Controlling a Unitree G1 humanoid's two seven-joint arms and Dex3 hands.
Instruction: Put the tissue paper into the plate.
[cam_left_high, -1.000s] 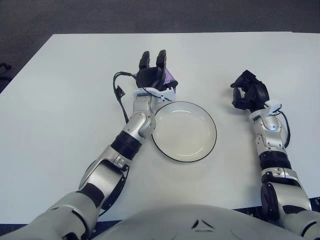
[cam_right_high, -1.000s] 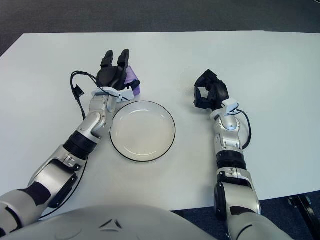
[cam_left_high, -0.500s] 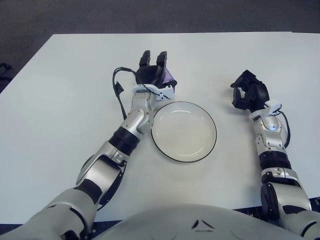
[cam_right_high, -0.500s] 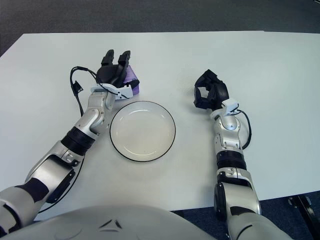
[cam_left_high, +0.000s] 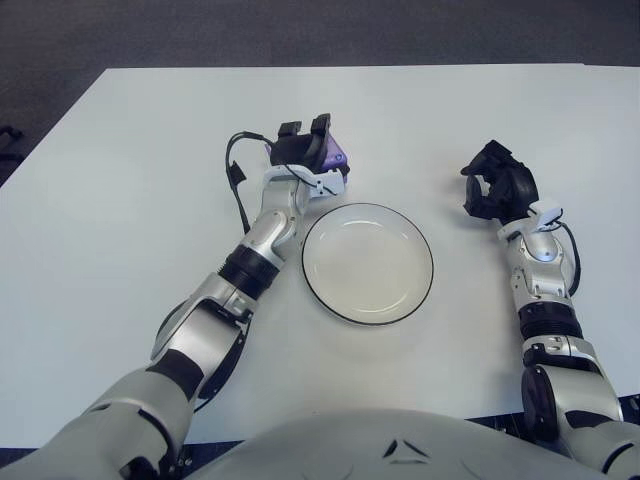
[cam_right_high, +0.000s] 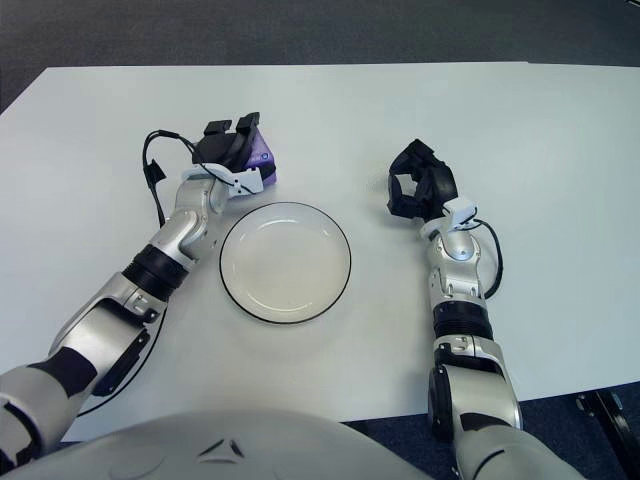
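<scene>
A purple pack of tissue paper (cam_left_high: 336, 158) lies on the white table just beyond the upper left rim of the white plate with a black rim (cam_left_high: 368, 263). My left hand (cam_left_high: 305, 150) is over the pack, with its black fingers curled down around it. The hand hides most of the pack, and only its right edge shows. The plate holds nothing. My right hand (cam_left_high: 497, 188) rests to the right of the plate with its fingers curled and holds nothing.
The white table (cam_left_high: 150, 130) stretches wide on all sides, with dark carpet beyond its far edge. A black cable (cam_left_high: 237, 180) loops out from my left wrist.
My left hand's fingers, which pointed forward over the pack, have curled down and closed on it. The wrist has shifted slightly forward. The right arm has not moved.
</scene>
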